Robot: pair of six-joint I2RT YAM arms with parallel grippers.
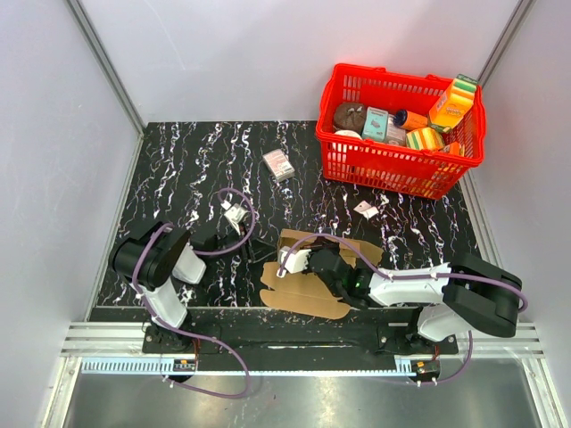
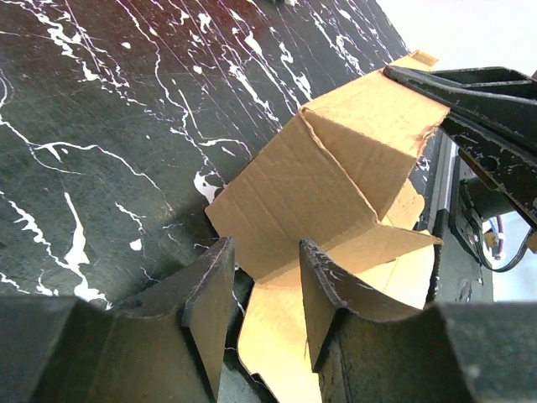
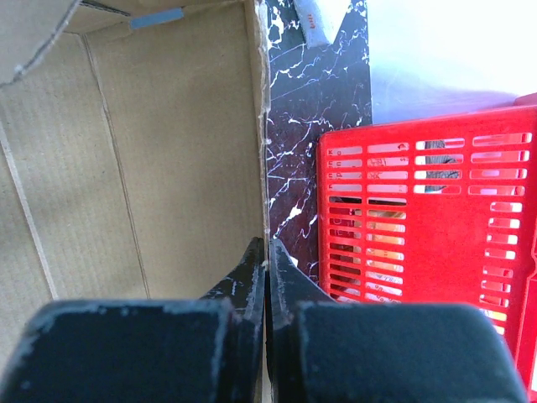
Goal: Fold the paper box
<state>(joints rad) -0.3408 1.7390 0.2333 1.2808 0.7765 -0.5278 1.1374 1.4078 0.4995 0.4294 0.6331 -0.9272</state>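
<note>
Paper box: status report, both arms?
Right fingers shut on paper box wall edge. Left fingers open, off the box. Box partly folded. Red basket well clear.

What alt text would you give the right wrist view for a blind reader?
The right tool, shut, pinches the edge of a brown cardboard wall of the paper box. To the right stands a red plastic basket on the black marbled table.

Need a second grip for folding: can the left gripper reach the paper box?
Probably yes: the left gripper, open, faces the paper box with nothing between; the right gripper pinches another panel.
</note>
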